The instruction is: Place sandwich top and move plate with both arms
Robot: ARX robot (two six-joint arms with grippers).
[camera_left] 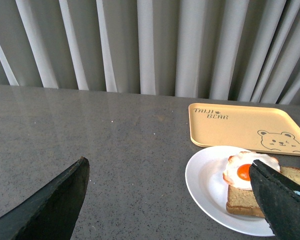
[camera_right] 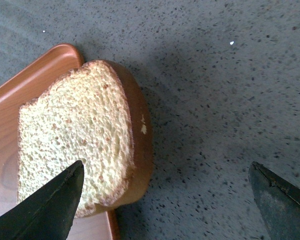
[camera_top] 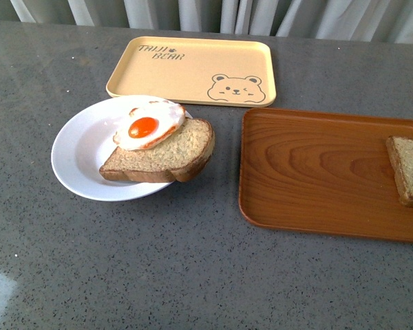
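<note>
The white plate (camera_top: 79, 148) sits left of centre on the grey table. It holds a bread slice (camera_top: 166, 155) with a fried egg (camera_top: 149, 126) on top. The sandwich top (camera_top: 411, 170) lies on the brown wood-grain tray (camera_top: 316, 172), at its right edge. Neither arm shows in the front view. In the left wrist view my left gripper (camera_left: 172, 192) is open above bare table beside the plate (camera_left: 205, 182). In the right wrist view my right gripper (camera_right: 165, 197) is open, with one finger (camera_right: 50, 205) over the sandwich top (camera_right: 75, 135), which overhangs the tray's edge (camera_right: 45, 67).
A yellow bear-print tray (camera_top: 193, 69) lies behind the plate; it also shows in the left wrist view (camera_left: 240, 122). Pale curtains (camera_left: 150, 45) hang behind the table's far edge.
</note>
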